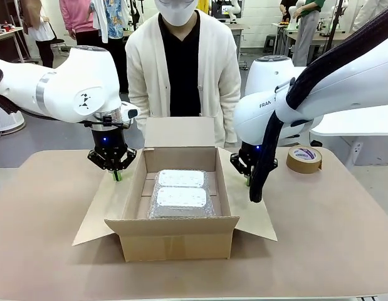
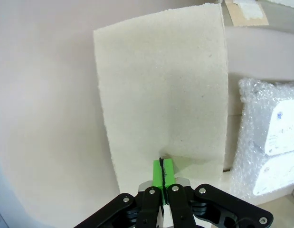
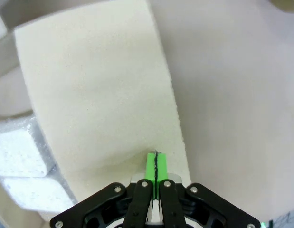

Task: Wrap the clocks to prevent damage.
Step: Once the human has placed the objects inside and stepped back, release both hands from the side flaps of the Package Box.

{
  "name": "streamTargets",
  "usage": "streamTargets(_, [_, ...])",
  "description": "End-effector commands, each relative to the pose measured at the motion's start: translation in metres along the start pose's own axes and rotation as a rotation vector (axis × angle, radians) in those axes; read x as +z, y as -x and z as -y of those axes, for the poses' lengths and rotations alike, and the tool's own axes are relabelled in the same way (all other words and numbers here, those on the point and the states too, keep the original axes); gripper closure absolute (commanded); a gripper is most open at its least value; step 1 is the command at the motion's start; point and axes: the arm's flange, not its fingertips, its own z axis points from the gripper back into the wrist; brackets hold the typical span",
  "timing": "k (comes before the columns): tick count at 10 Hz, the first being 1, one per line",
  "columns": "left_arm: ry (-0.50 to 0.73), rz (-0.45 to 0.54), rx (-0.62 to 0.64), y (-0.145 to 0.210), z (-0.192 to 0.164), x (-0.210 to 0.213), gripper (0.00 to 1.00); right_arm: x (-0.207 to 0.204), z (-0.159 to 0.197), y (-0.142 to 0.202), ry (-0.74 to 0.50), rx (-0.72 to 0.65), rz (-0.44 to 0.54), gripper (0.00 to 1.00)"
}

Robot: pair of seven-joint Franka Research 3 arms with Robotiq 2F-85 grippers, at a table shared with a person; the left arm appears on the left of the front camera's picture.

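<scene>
Table (image 1: 43, 251) before you carries an open cardboard box (image 1: 178, 241) — the bubble-wrapped clocks (image 1: 180, 194) lie inside, on its floor. Your left gripper (image 1: 117, 176) and right gripper (image 1: 247, 180) are both clenched empty, tips down on the spread side flaps (image 1: 103, 207) — a tape roll (image 1: 304, 158) sits far right.

Bright, even overhead light is seen; soft shadows are cast beside the cardboard box (image 1: 178, 238); highlights are blown on the wrapped clocks (image 1: 181, 193).
</scene>
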Motion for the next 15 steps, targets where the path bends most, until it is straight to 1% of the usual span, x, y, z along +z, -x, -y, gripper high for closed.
streamTargets(1, [-0.037, 0.048, -0.168, 0.003, -0.010, 0.053, 1.00, 0.046, 0.014, 0.014, 0.027, 0.185, 0.061, 0.99])
streamTargets(2, [-0.050, 0.114, -0.235, 0.019, -0.027, 0.085, 1.00, 0.077, 0.033, 0.024, 0.074, 0.269, 0.068, 0.99])
streamTargets(3, [-0.062, 0.137, -0.264, 0.038, -0.045, 0.103, 1.00, 0.103, 0.058, 0.033, 0.112, 0.284, 0.086, 0.99])
streamTargets(4, [-0.051, 0.143, -0.334, 0.050, -0.068, 0.122, 1.00, 0.127, 0.082, 0.046, 0.133, 0.372, 0.105, 0.99])
streamTargets(5, [-0.004, 0.156, -0.463, 0.056, -0.098, 0.144, 1.00, 0.150, 0.107, 0.065, 0.157, 0.471, 0.145, 0.99])
streamTargets(6, [0.044, 0.169, -0.557, 0.069, -0.125, 0.159, 1.00, 0.164, 0.128, 0.082, 0.179, 0.528, 0.179, 0.99])
streamTargets(7, [0.081, 0.200, -0.644, 0.088, -0.147, 0.161, 1.00, 0.165, 0.146, 0.095, 0.250, 0.639, 0.200, 0.99])
streamTargets(8, [0.096, 0.209, -0.699, 0.101, -0.160, 0.155, 1.00, 0.160, 0.161, 0.099, 0.285, 0.695, 0.181, 0.99])
streamTargets(10, [0.101, 0.171, -0.699, 0.088, -0.163, 0.156, 1.00, 0.149, 0.178, 0.094, 0.226, 0.758, 0.185, 0.99])
streamTargets(11, [0.070, 0.223, -0.683, 0.093, -0.167, 0.165, 1.00, 0.171, 0.163, 0.100, 0.264, 0.678, 0.157, 0.99])
streamTargets(12, [0.070, 0.223, -0.683, 0.093, -0.167, 0.165, 1.00, 0.171, 0.163, 0.100, 0.264, 0.678, 0.157, 0.99])
streamTargets(13, [0.081, 0.203, -0.701, 0.095, -0.172, 0.157, 1.00, 0.159, 0.175, 0.100, 0.252, 0.718, 0.158, 0.99])
streamTargets(14, [0.150, 0.120, -1.016, 0.082, -0.186, 0.159, 1.00, 0.150, 0.177, 0.099, 0.329, 1.191, 0.058, 0.99])
streamTargets(15, [0.060, 0.064, -1.144, 0.075, -0.193, 0.152, 1.00, 0.141, 0.184, 0.099, 0.398, 1.506, 0.005, 0.99])
